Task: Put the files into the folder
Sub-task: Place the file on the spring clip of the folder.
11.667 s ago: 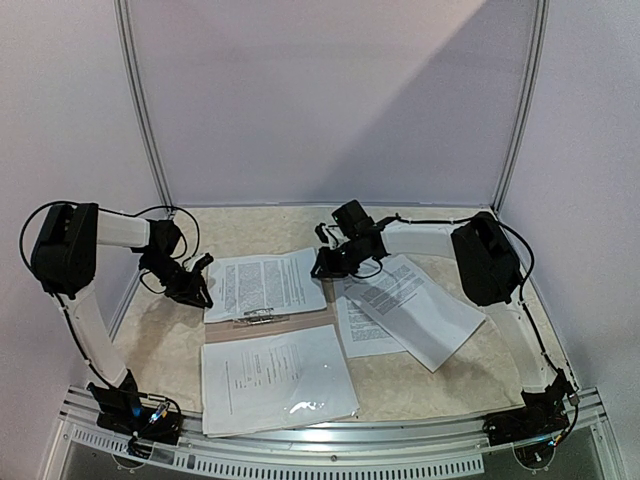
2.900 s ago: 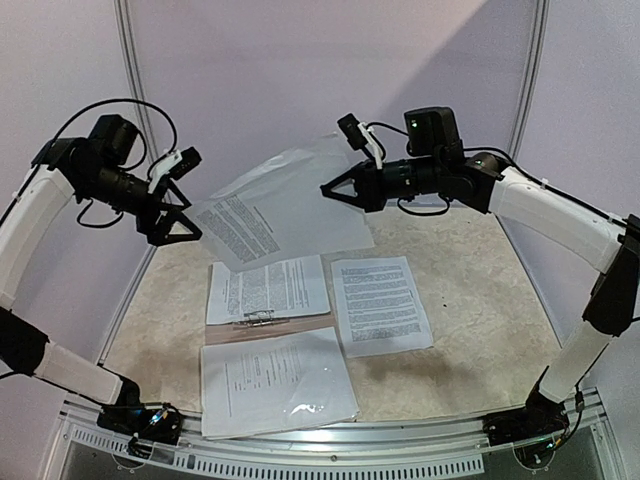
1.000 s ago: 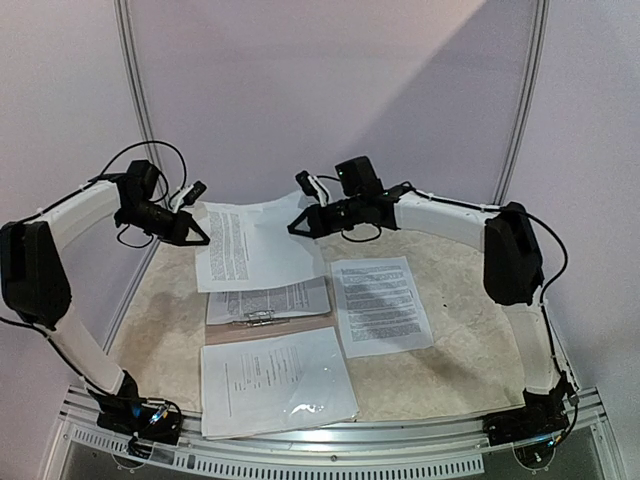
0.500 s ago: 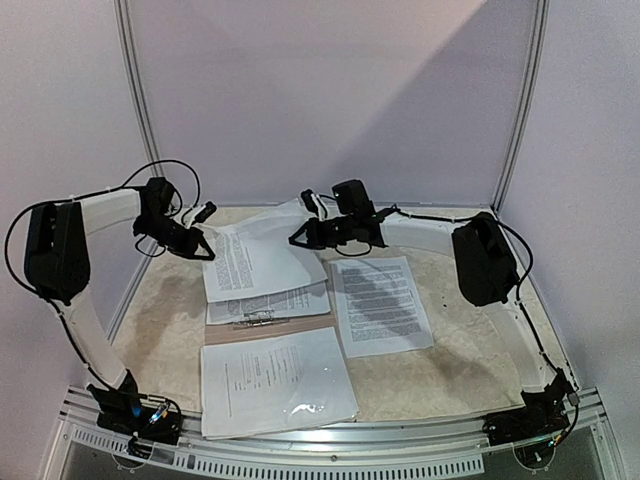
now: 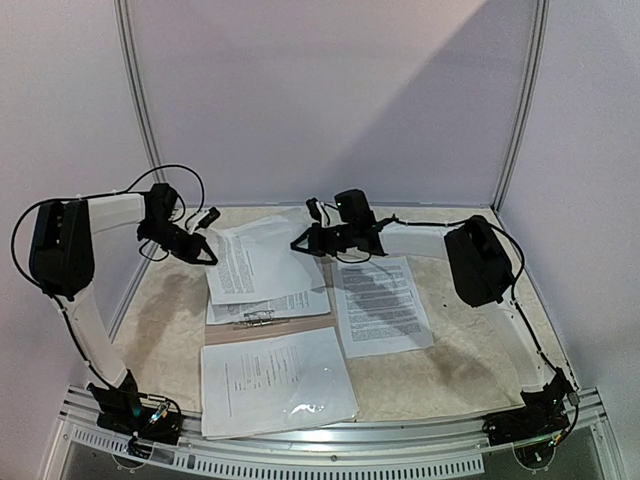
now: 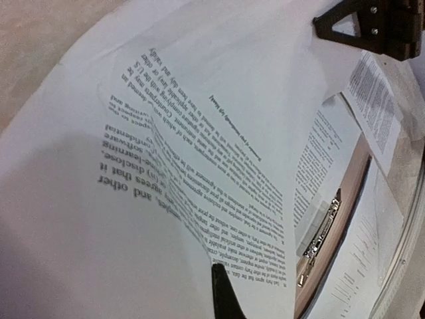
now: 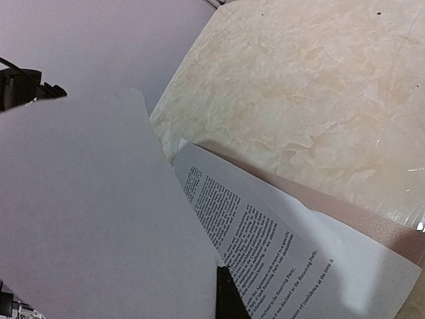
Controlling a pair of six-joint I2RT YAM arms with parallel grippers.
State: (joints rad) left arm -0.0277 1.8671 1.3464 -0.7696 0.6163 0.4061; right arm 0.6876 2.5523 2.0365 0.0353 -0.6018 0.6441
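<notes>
The folder (image 5: 272, 329) lies open at the table's middle, its taupe inside and metal clip (image 5: 258, 318) showing between two white printed files. One file (image 5: 277, 380) in a glossy sleeve covers its near half. Another file (image 5: 262, 262) is held low over its far half, above a sheet lying there (image 7: 279, 252). My left gripper (image 5: 205, 250) is shut on this file's left edge, my right gripper (image 5: 300, 240) on its right edge. In the left wrist view the held file (image 6: 166, 166) fills the frame, with the clip (image 6: 322, 229) beyond. In the right wrist view it (image 7: 86, 212) covers the left.
A loose printed sheet (image 5: 380, 305) lies on the marble tabletop right of the folder; it also shows in the left wrist view (image 6: 375, 100). White walls stand close at the back and sides. A metal rail (image 5: 330, 440) runs along the near edge.
Both grippers have brought the file down from high in the air and lowered it further in the last second, close over the folder's far half. The other sheets have not moved.
</notes>
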